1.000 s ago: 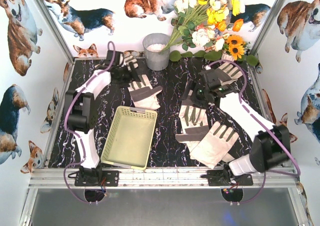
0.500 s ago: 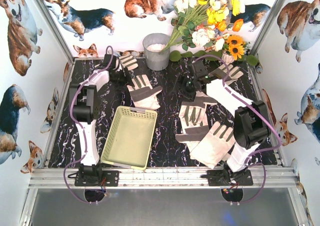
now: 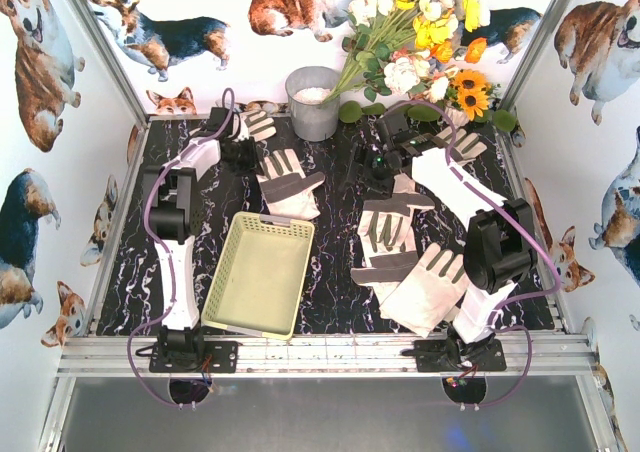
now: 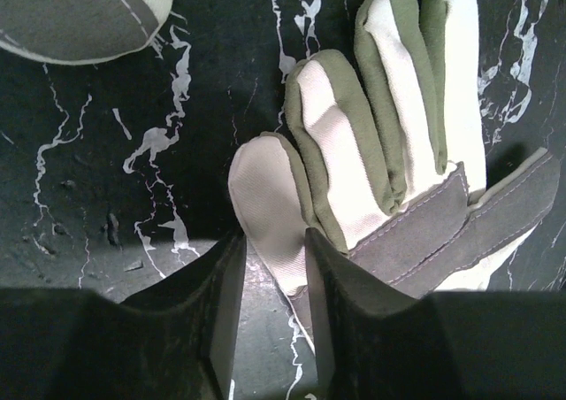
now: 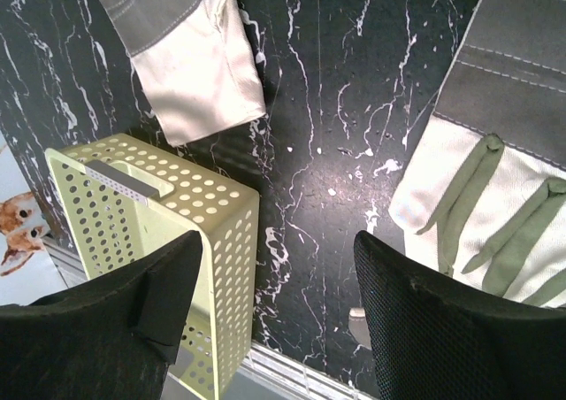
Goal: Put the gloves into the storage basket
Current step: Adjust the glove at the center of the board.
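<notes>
While the storage basket [image 3: 258, 277] sits empty at the near left of the counter [image 3: 335, 272], none of the gloves is in it, so I read this as the first pick. My left tool [image 4: 274, 241] is stretched to just left of centre, low over the left glove [image 3: 257, 124] nearest the basket, which lies flat. In the left wrist view its jaws stand narrow with the glove's outermost finger between them, both inner faces against the fabric. I call that pinching one finger, not the whole glove. That edge is what a flat glove offers a narrow tool, since the palm looks too broad to straddle. A second glove [image 3: 287, 180] lies farther back, behind this one, and I judge the carry need not clear it.

My right tool [image 5: 279, 267] hangs above bare counter near the middle, jaws spread wide with nothing between them. Its camera looks down on the basket's perforated wall and a glove on either side. It seems placed to take the right-hand gloves [image 3: 430, 287] without crossing the left arm.

The left grip is thin: one finger of limp fabric may slip on the lift, and the glove will dangle. I would raise slowly and pass high over the basket rim
</notes>
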`<control>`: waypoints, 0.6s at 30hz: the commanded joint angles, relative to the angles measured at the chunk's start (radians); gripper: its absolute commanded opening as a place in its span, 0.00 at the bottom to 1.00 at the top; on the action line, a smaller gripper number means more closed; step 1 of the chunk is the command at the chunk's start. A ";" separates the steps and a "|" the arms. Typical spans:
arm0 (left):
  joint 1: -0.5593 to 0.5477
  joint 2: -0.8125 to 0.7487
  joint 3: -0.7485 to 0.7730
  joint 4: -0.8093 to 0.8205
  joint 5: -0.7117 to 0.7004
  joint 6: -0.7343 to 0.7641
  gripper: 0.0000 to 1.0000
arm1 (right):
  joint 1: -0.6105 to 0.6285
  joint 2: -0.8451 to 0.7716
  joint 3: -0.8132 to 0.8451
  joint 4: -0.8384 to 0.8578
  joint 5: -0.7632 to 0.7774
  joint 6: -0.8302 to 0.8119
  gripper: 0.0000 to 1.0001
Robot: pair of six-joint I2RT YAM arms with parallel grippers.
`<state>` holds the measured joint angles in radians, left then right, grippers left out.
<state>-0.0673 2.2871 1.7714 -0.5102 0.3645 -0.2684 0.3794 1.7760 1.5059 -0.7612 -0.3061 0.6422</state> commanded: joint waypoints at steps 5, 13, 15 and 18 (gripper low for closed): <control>-0.035 0.134 0.179 -0.072 0.060 0.134 0.18 | 0.000 -0.014 0.052 -0.040 0.020 -0.019 0.71; -0.058 0.182 0.252 -0.074 0.105 0.157 0.17 | 0.000 -0.091 -0.028 -0.041 0.065 -0.003 0.71; -0.070 0.185 0.250 -0.064 0.111 0.155 0.18 | 0.000 -0.106 -0.037 -0.048 0.077 -0.001 0.71; -0.090 0.192 0.248 -0.046 0.114 0.143 0.18 | 0.000 -0.127 -0.050 -0.053 0.091 0.002 0.71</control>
<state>-0.1204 2.4378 2.0109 -0.5606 0.4583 -0.1356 0.3794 1.7275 1.4643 -0.8200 -0.2493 0.6369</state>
